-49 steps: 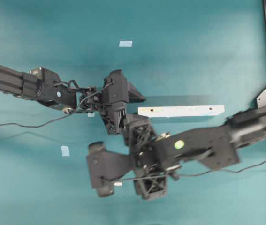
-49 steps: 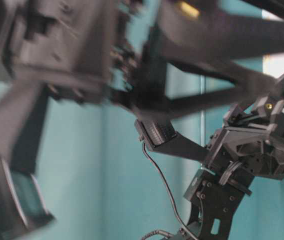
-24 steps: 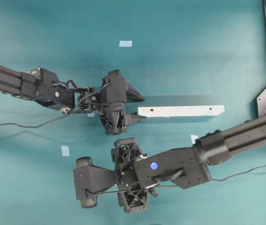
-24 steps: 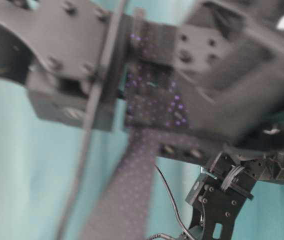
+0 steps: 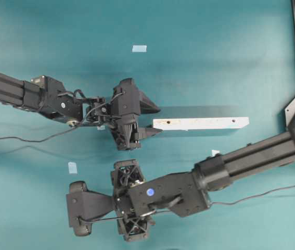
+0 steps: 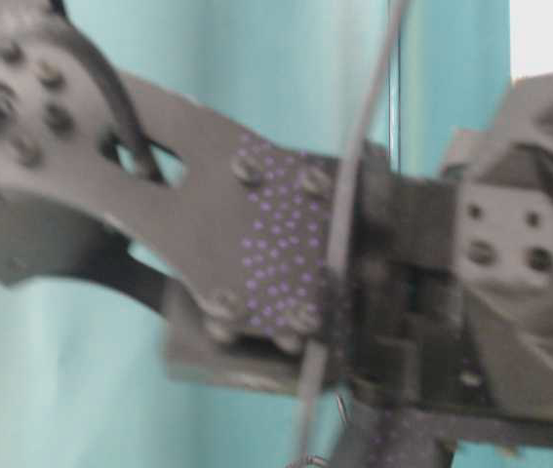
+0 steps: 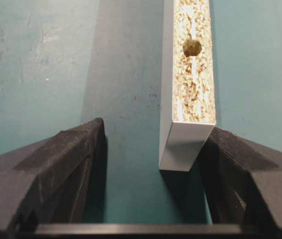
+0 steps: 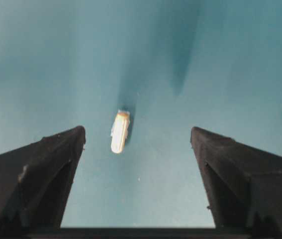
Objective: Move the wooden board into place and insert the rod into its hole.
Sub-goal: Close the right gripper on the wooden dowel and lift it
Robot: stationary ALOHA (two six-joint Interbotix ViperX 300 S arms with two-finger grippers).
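Wooden board (image 5: pixel 201 123): long, narrow, pale whitish strip lying flat on the teal desk (image 5: pixel 215 57), long axis running left to right in the overhead view. Speckled chipboard face with two round dark holes (image 7: pixel 192 48); smooth white side and end.

Rod (image 8: pixel 120 131): tiny short beige dowel, lying on its side on the desk, apart from the board.

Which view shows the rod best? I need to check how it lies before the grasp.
The right wrist view: the rod lies flat on the table, between the open right gripper's fingers, untouched. In the overhead view that arm hides it. The table-level view is blurred arm parts. The left wrist view shows only the board.
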